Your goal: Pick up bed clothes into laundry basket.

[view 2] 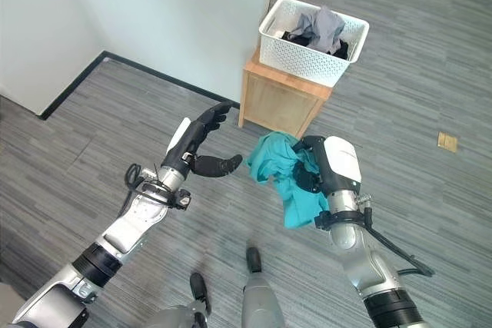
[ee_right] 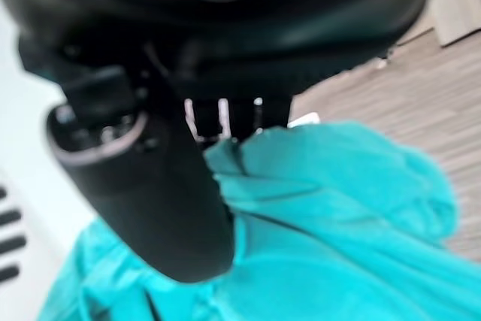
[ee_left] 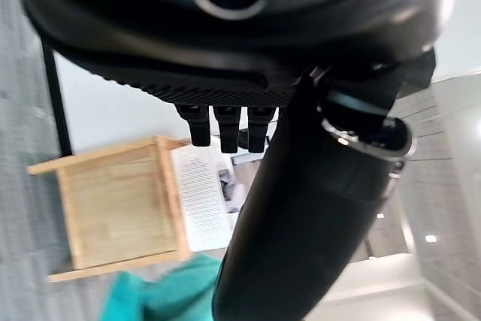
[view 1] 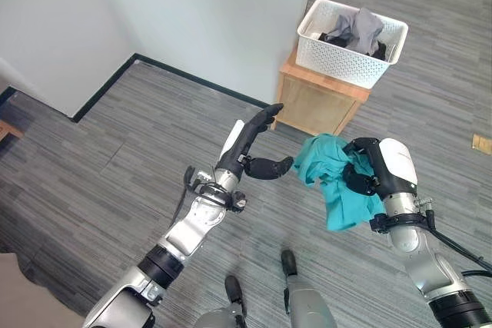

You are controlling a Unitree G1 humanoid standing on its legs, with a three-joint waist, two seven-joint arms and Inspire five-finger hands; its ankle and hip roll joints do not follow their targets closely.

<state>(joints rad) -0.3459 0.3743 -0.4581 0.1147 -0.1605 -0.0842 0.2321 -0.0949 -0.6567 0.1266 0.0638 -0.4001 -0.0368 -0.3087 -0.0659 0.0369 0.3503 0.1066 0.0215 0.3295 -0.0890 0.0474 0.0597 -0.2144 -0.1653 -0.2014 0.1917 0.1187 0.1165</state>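
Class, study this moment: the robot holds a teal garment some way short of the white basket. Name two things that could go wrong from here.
1. The teal garment hangs loosely from the right hand; the dangling part could slip free or catch the basket's rim.
2. The white basket sits on a small wooden stand and already holds grey clothes; a clumsy drop might leave the garment draped over the edge.

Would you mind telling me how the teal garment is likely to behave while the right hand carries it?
The teal garment is probably floppy: it bunches at the right hand and hangs below it. It looks light, held by one hand. A loose fold might snag or slip.
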